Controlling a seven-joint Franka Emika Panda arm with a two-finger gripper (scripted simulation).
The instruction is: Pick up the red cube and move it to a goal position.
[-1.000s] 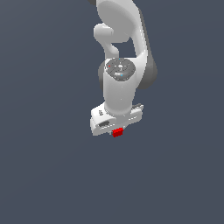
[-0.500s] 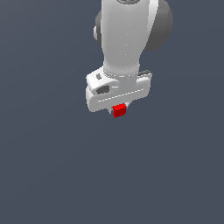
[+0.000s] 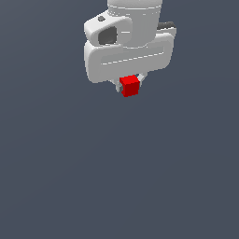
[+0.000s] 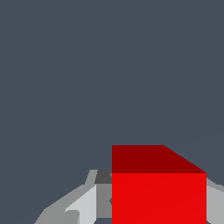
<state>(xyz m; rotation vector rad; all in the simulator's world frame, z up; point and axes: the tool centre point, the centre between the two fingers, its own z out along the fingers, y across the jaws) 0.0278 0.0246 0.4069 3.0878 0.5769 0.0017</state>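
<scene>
The red cube (image 3: 130, 86) is small and bright red, held between the fingers of my white gripper (image 3: 130, 85) in the upper middle of the exterior view. The gripper is shut on it, with a grey finger (image 3: 118, 85) showing at each side. The large white hand covers the rest of the fingers. In the wrist view the red cube (image 4: 158, 192) fills the space between my two fingers (image 4: 85, 203), seen against plain grey ground with nothing touching it from below.
A flat, plain dark grey surface (image 3: 116, 177) fills both views. The white arm body rises out of the top of the exterior view. No goal marker shows.
The gripper with the cube has risen in the exterior view and looks much larger, closer to the camera. The cube stays clamped in the fingers.
</scene>
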